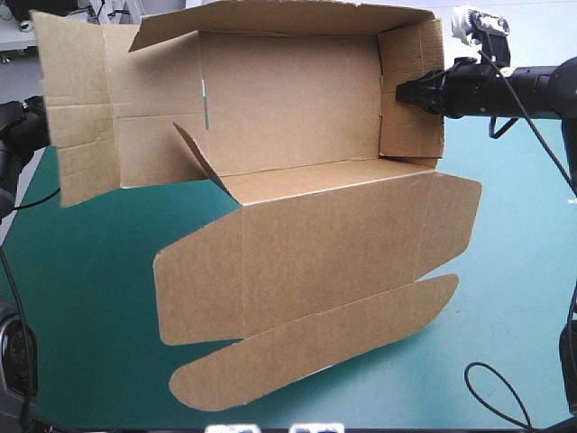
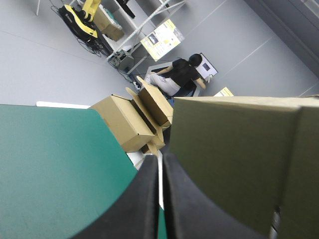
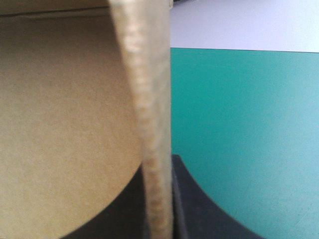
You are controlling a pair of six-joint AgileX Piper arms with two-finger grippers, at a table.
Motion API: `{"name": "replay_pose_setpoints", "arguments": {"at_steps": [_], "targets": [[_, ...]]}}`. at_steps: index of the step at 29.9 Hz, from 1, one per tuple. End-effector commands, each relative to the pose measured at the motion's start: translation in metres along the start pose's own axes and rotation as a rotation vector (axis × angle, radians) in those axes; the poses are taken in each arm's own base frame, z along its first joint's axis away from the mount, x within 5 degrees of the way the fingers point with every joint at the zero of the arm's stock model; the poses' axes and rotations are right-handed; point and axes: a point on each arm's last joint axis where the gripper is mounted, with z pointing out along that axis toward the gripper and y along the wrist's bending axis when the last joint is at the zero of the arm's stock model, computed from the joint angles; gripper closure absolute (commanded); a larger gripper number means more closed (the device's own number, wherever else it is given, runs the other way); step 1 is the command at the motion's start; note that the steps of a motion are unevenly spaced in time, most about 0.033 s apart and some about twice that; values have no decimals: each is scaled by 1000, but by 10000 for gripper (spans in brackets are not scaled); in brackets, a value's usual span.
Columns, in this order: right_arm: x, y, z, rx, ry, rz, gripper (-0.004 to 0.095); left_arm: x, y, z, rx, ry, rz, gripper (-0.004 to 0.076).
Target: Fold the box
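The brown box [image 1: 288, 99] is held up off the teal-green cover, its open inside facing the high view. The rear and side walls are raised, and the long lid with its rounded tuck flap [image 1: 315, 347] hangs toward the table's front. My right gripper [image 1: 403, 90] is shut on the box's right end wall, and the board's edge [image 3: 154, 124] rises between its fingers [image 3: 199, 209]. My left gripper [image 1: 36, 124] is at the outer edge of the spread left flap [image 1: 77, 108]. Its fingers [image 2: 139, 199] meet with only a hairline slit, and the board [image 2: 239, 159] lies beside them, not between.
Bare teal-green cover [image 1: 81, 298] lies at the front left and along the right side [image 1: 514, 271]. Beyond the table's edge, ahead of my left gripper, more brown cardboard boxes [image 2: 129, 119] stand on the floor.
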Motion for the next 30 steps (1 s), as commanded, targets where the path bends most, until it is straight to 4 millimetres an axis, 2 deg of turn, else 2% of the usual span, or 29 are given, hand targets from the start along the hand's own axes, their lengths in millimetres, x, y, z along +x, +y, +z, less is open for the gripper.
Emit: {"name": "replay_pose_setpoints", "arguments": {"at_steps": [1,9,16,30], "targets": [[-15,16,-16,-30,-142,18,922,2,-53,-4,144,18,74,721],[-14,11,-2,-18,-129,23,922,16,-73,6,156,83,118,733],[-13,3,8,44,-123,17,922,19,-77,7,143,103,121,733],[-14,-10,23,59,-134,46,922,20,-84,4,144,103,108,733]]}}
